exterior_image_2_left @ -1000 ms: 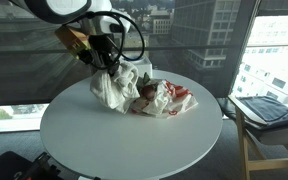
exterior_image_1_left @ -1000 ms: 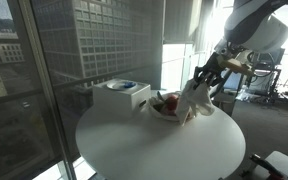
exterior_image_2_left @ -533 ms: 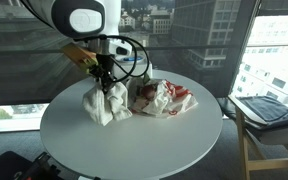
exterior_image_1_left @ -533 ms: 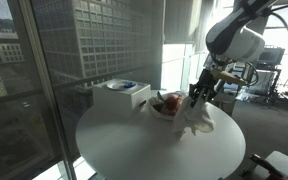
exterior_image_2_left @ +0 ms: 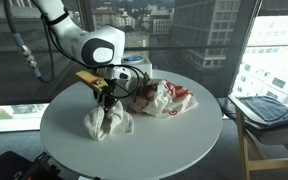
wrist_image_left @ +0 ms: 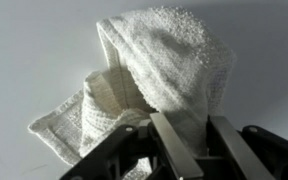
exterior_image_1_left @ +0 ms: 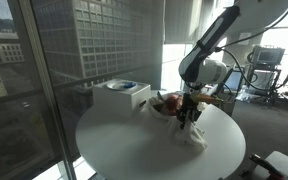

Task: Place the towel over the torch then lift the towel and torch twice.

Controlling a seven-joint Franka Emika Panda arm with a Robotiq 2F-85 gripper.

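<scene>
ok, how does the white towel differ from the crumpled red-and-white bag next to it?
The white towel is plain white; the red-and-white bag carries red print. The towel is bunched into an upright heap, pinched at the top by the gripper; the bag lies free and spreads lower. Both are crumpled and rest on the round table.

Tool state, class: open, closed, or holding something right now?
Holding something: the tool grips the towel.

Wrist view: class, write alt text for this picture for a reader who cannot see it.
A crumpled white towel lies bunched on a pale table, its near fold pinched in the gripper, which enters from the bottom edge. No other object shows.
</scene>
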